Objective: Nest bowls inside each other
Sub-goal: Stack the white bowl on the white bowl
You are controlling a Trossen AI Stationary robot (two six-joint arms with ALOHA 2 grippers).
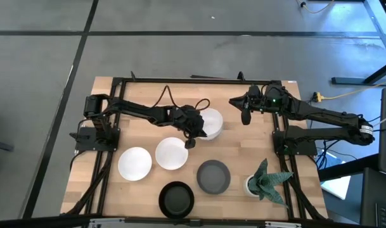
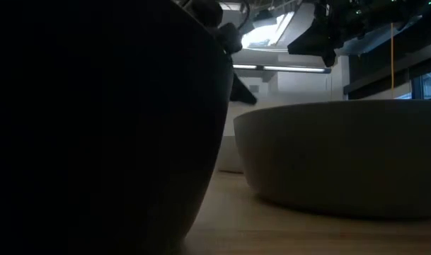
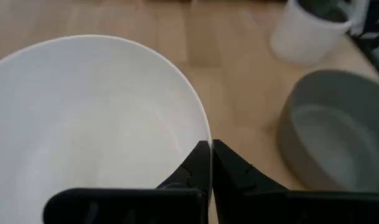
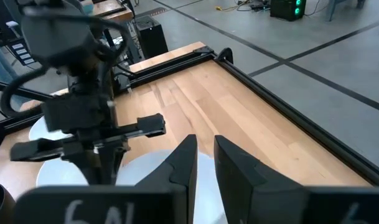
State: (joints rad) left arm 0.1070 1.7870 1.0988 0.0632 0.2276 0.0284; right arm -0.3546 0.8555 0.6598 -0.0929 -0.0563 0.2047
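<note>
Table, left to right. Far-left white bowl (image 1: 134, 163) sits alone near the front-left. Next white bowl (image 1: 171, 153) lies just beside it; the left gripper (image 1: 191, 143) is at the front-left rim of the white bowl or stack farther back, fingers pressed together. The left wrist view shows the rim (image 3: 205, 134) meeting the fingertips, but whether the rim is actually pinched between them is hard to tell. Black bowl (image 1: 176, 199) at the front edge, grey bowl (image 1: 213, 177) to its right. Behind the left gripper, a white stack or single bowl (image 1: 212, 123), partly hidden by the arm. Right gripper (image 1: 245, 118) hangs above the back of the table, clear of any bowl, jaws parted only a sliver, nothing between them. Plant pot (image 1: 255, 185) stands front-right.

Step in hand, by my reading: setting a white bowl into the white bowl or stack at the back. Next move calls for opening the left gripper to release the nested bowl.
</note>
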